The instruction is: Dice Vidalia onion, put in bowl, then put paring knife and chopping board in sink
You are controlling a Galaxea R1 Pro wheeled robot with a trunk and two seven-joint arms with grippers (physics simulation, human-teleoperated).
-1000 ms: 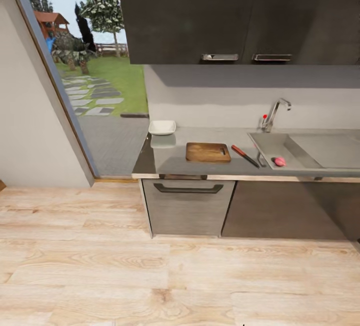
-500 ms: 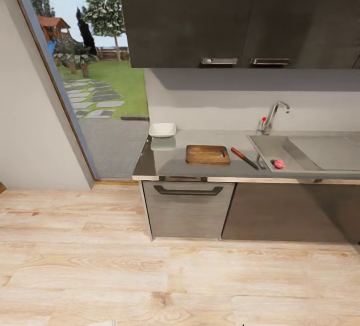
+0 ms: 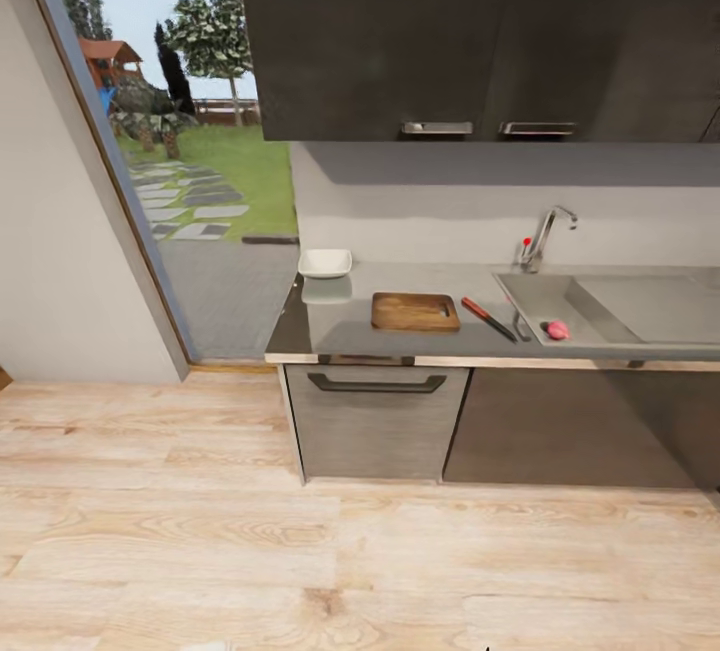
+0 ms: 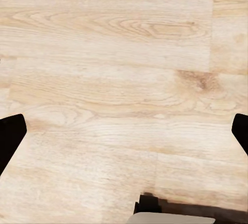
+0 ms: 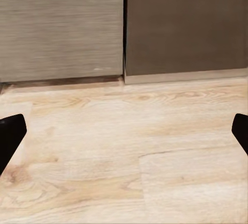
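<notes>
One table (image 3: pixel 400 331) with one sink (image 3: pixel 610 306), one chopping board (image 3: pixel 415 311), one white bowl (image 3: pixel 325 262), one paring knife (image 3: pixel 488 318) beside the board, and one onion (image 3: pixel 558 330) in the basin. Both sets of fingers (image 4: pixel 10 136) (image 5: pixel 10 131) spread wide, holding nothing, above the floor.

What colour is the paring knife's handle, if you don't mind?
Red, seen best in the head view: the paring knife.

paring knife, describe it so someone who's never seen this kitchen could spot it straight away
Find the grey countertop under the dark wall cabinets, then the sink with its chrome tap. The paring knife lies flat and diagonal on the counter between the chopping board and the sink's rim. It is the only slim thing there, with a red handle and dark blade.
</notes>
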